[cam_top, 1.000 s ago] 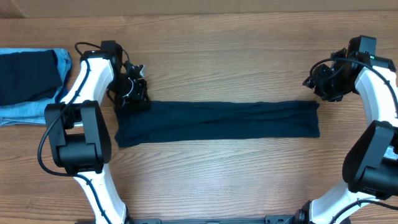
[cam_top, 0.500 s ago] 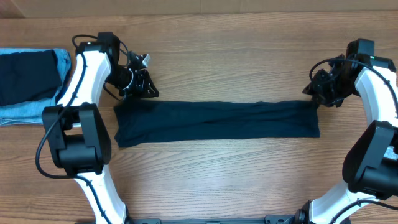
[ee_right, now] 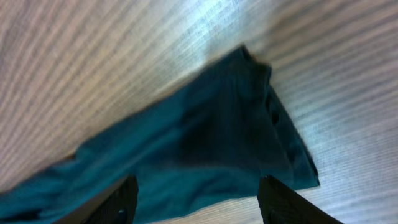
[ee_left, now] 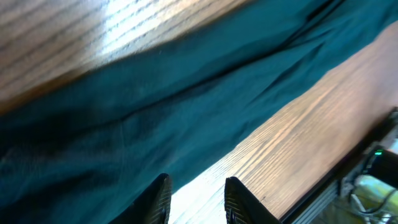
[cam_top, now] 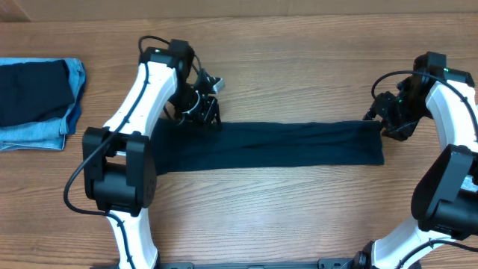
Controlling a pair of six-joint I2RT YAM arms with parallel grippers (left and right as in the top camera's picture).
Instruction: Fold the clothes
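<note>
The overhead view was evenly lit and sharp, with only faint, soft shadows. Both wrist views were smeared by motion blur — white glare streaked the tabletop (ee_left: 143,22) grain, and the dark shirt (ee_right: 205,137) lost its edges.

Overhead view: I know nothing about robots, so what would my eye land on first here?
A long dark navy shirt, folded into a narrow strip, lies across the middle of the wooden table. A white-and-black arm bends over each end: the left gripper near its left end, the right gripper at its right end, both open. A small pile of folded dark and denim clothes sits at the far left edge.
</note>
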